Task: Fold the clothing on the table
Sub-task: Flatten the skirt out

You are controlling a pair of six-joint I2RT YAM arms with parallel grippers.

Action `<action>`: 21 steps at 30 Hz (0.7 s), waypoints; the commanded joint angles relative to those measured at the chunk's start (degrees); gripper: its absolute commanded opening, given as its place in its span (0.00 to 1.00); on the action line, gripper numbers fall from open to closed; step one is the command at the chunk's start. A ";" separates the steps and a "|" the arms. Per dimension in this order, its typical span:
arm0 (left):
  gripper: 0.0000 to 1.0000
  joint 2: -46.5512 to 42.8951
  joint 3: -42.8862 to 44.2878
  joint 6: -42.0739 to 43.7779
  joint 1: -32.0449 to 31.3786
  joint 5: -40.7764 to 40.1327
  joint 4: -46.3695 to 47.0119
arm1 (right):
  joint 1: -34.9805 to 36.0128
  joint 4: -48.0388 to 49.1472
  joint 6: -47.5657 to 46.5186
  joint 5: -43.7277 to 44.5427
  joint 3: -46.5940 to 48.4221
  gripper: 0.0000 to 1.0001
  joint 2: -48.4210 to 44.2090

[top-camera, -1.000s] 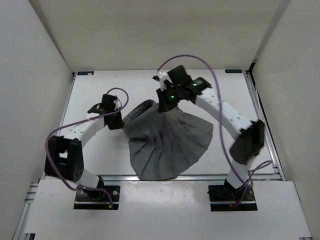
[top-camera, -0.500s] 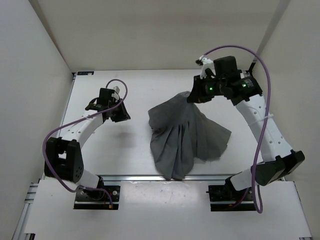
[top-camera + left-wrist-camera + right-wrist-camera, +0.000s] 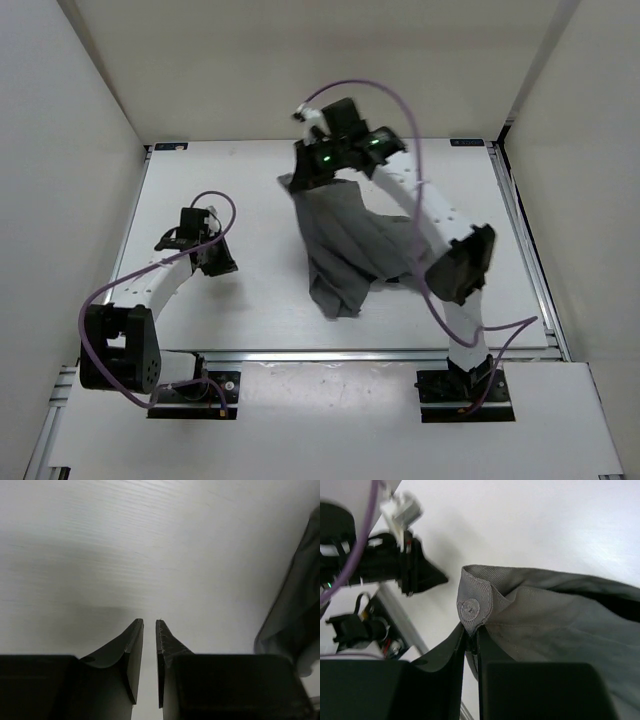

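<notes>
clothing (image 3: 345, 240), grey and pleated, hangs in the centre of the overhead frame. it is bunched at its top near the upper middle and trails down to the table (image 3: 220, 180) toward the lower centre. the right gripper (image 3: 300, 180) has its top corner. in the right wrist view its jaws are pressed together on the waistband (image 3: 485, 592) edge, just below a sewn button (image 3: 469, 608). the left gripper (image 3: 220, 265) sits in the left half of the overhead frame, well apart from the fabric. its jaws stand a narrow slit apart with nothing between them, only bare table showing through.
</notes>
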 commanded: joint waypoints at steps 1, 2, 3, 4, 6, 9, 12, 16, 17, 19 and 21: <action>0.27 -4.18 1.20 1.57 3.51 -1.59 0.74 | 6.26 3.26 -1.52 -13.77 7.18 0.00 1.38; 0.27 -4.36 1.47 2.01 3.43 -2.12 0.04 | 7.50 2.57 -3.62 -13.88 9.12 0.00 -0.19; 0.27 -4.18 2.00 2.80 3.60 -2.91 -0.84 | 8.03 3.00 -4.25 -14.23 9.22 0.00 -2.56; 0.26 -3.75 2.26 2.80 3.52 -3.26 -0.67 | 7.95 3.53 -4.69 -14.58 8.53 0.00 -4.93; 0.26 -3.22 2.26 2.72 3.78 -3.27 -0.32 | 8.03 4.40 -5.75 -12.23 3.63 0.00 -13.25; 0.25 -2.86 1.92 2.37 4.83 -2.30 -0.06 | 4.89 10.18 -5.05 -7.48 -12.41 0.00 -27.13; 0.24 -3.30 2.27 2.37 4.57 -2.56 -0.41 | -4.49 20.65 1.71 -10.01 -27.48 0.00 -36.14; 0.24 -3.57 2.61 2.80 5.36 -2.83 -1.37 | -17.70 23.66 7.43 -13.79 -45.41 0.00 -45.19; 0.24 -3.92 2.36 2.89 5.54 -2.74 -1.46 | -20.94 22.79 7.61 -14.32 -48.75 0.00 -45.64; 0.24 -4.00 2.26 3.07 5.45 -2.65 -1.55 | -24.65 21.38 8.31 -13.89 -53.50 0.00 -45.56; 0.24 -3.66 1.74 2.98 5.27 -2.39 -1.73 | -27.55 21.20 8.49 -13.36 -58.26 0.00 -44.69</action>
